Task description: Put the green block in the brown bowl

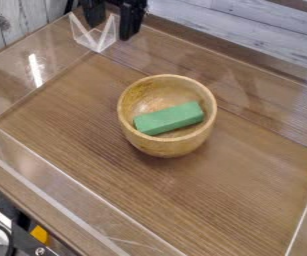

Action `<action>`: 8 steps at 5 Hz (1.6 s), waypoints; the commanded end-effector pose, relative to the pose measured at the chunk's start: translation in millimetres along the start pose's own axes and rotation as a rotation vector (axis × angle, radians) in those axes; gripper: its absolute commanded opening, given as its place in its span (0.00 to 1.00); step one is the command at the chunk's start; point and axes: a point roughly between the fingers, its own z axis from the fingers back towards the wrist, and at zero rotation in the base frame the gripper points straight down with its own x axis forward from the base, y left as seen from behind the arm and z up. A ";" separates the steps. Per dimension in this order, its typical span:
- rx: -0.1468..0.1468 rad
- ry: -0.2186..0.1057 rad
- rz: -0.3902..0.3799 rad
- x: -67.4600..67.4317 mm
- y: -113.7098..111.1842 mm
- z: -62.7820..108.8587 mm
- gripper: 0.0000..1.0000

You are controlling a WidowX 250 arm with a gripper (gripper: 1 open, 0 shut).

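The green block [168, 119] lies flat inside the brown bowl [133, 134], slanting across its floor. That round wooden bowl sits near the middle of the table. My gripper [110, 26] hangs at the top left of the view, well above and behind the bowl, pointing down. Its dark fingers [128, 22] stand apart and hold nothing; its upper part is cut off by the frame edge.
The wood-grain table [76, 120] is enclosed by low clear plastic walls [62, 190]. A clear panel corner [86, 35] stands just beside the gripper at the back left. Pale planks run behind the table.
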 end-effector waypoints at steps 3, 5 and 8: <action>0.017 -0.049 -0.009 28.3 -4.0 3.5 0.00; 0.020 -0.036 -0.028 48.5 -10.2 -15.5 0.00; 0.015 0.011 -0.028 74.2 -4.9 -53.9 0.00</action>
